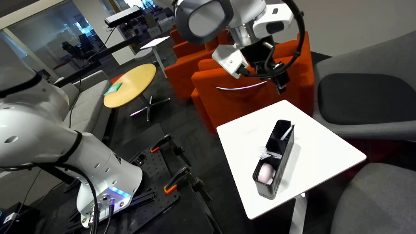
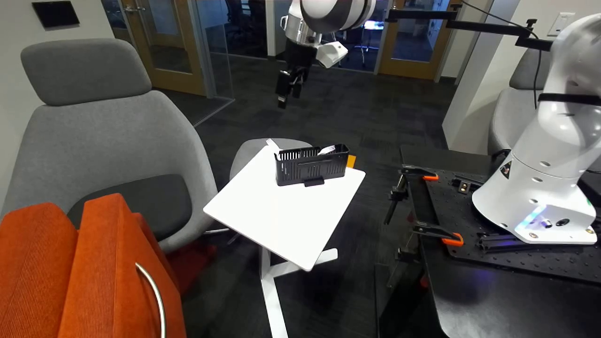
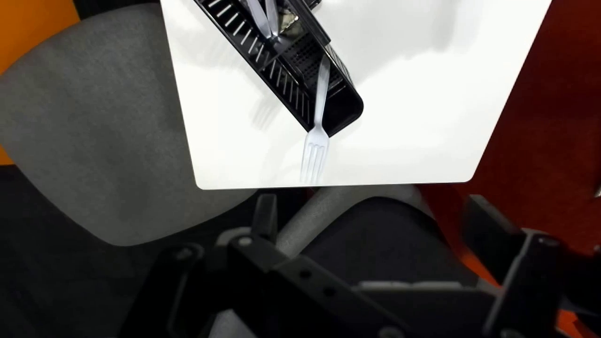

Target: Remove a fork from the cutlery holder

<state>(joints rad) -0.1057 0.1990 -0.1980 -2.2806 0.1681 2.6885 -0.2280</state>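
Wrist view: with fingers [image 3: 266,217] parted and empty, centre over the fork [image 3: 317,133] jutting toward them from the cutlery holder [image 3: 345,109], pinch gently, lift steadily.

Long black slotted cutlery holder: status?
Black two-fingered end effector open, empty. White plastic fork in end of cutlery holder, tines jutting out. No obstruction visible.

Cutlery holder [image 2: 328,166], long, narrow, black, slotted along sides, is stood upright on white tabletop [image 1: 320,164]. Pale fork [image 3: 320,105] is leaned in end compartment, handle inside, tines stuck out past rim. Another pale fork [image 1: 273,155] is laid aslant farther along holder, tines brought to long-side rim.
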